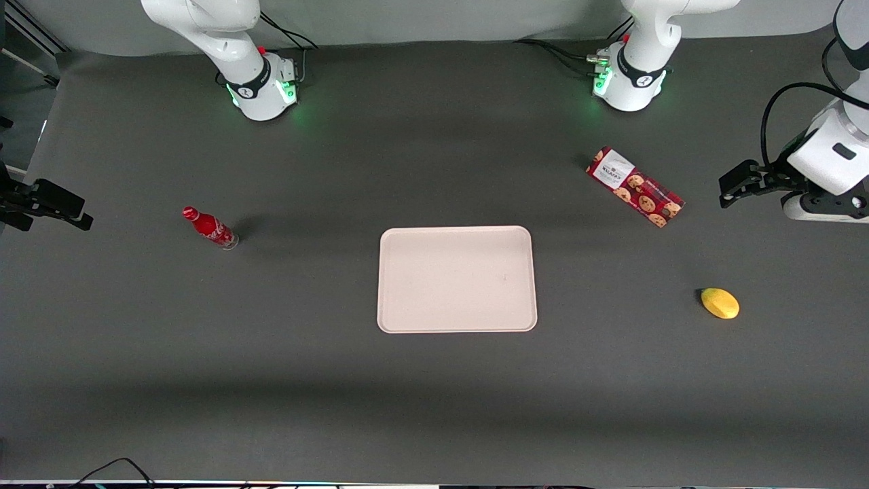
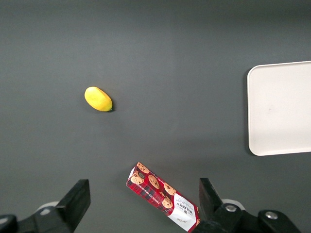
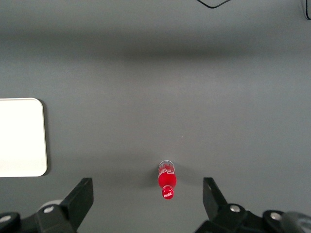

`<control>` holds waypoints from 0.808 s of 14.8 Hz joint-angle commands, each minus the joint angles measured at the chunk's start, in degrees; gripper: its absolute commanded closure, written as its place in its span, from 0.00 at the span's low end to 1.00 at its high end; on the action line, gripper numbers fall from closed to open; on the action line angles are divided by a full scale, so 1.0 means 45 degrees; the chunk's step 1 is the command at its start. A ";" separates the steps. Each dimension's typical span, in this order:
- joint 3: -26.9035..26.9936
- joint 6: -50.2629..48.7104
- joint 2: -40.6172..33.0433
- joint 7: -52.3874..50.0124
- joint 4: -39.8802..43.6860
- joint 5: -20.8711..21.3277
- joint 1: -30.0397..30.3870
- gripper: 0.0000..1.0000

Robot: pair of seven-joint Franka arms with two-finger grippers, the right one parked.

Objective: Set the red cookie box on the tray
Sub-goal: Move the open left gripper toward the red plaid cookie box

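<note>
The red cookie box [image 1: 635, 187] is lying flat on the dark grey table [image 1: 434, 394], a long slim carton set at a slant. Its printed face is showing chocolate-chip cookies on a deep red tartan-like ground, with a white label patch at the end farther from the front camera. It is sitting toward the working arm's end of the table, farther from the front camera than the tray [image 1: 456, 279] and well apart from it. In the left wrist view the box [image 2: 163, 197] is showing the same glossy cardboard face and sharp edges.

The tray is resting in the middle of the table, a wide flat pale cream rectangle with rounded corners, a low rim and a smooth matte surface; nothing is lying on it.

The gripper [image 1: 733, 191] is hovering high at the working arm's end, near the box but not touching it. Its black fingers [image 2: 77, 199] are standing wide apart and holding nothing.

A smooth yellow oval fruit [image 1: 719, 303] is lying nearer the front camera than the box. A small red soda bottle [image 1: 210, 227] is standing toward the parked arm's end.
</note>
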 commanded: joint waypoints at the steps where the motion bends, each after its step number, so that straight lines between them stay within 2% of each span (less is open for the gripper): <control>1: 0.0032 -0.0158 0.0223 -0.0133 0.0391 -0.0133 -0.0018 0.00; 12: -0.0065 -0.0469 0.0360 -0.0367 0.0391 -0.0346 -0.0037 0.00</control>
